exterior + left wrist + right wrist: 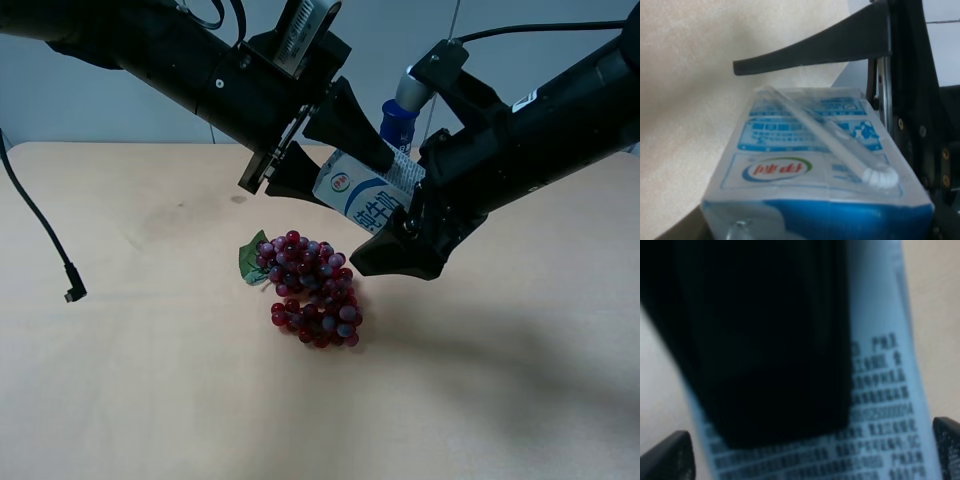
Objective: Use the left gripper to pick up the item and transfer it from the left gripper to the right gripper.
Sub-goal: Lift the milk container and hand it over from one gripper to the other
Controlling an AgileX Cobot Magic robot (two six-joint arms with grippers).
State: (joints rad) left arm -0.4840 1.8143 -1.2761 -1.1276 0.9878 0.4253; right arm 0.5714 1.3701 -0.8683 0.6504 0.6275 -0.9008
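red grapes (315, 290), blue-capped tube (398, 125)

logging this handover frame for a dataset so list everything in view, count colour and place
drink carton: 1, white with blue and green print, up in the air between both grippers
straw: 1, clear, wrapped flat on one face of the carton
grape bunch: 1, dark red, on the table below the carton
leaf: 1, green, at the bunch's left end
tube: 1, blue, behind the carton, mostly hidden
cable: 1, black, hanging at the far left, plug end low near the table
table: 1, beige, under everything
left gripper: 1, black, fingers at the carton's left end; holding it
right gripper: 1, black, fingers flanking the carton's right end; open, not holding it
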